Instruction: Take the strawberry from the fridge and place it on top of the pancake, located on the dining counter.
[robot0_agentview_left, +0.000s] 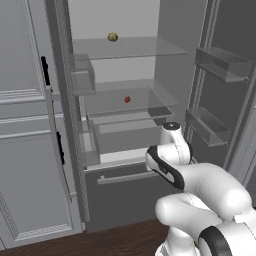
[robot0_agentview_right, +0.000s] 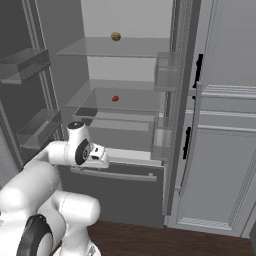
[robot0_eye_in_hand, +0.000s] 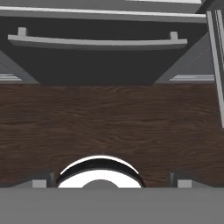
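The fridge is standing open. The strawberry is lying on the middle glass shelf, above and beyond the claw, whose fingers are spread wide, holding nothing and pointing at the floor. Risk: reaching up, it could be clipping the shelf edge or nudging the small fruit rolling backward.

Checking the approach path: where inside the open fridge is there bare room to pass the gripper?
Middle glass shelf: bare on both sides of the strawberry, widest toward the right wall. Upper shelf: bare right of the tan-yellow round item. Tightest at the left edge, where door bins stand close to both shelves.
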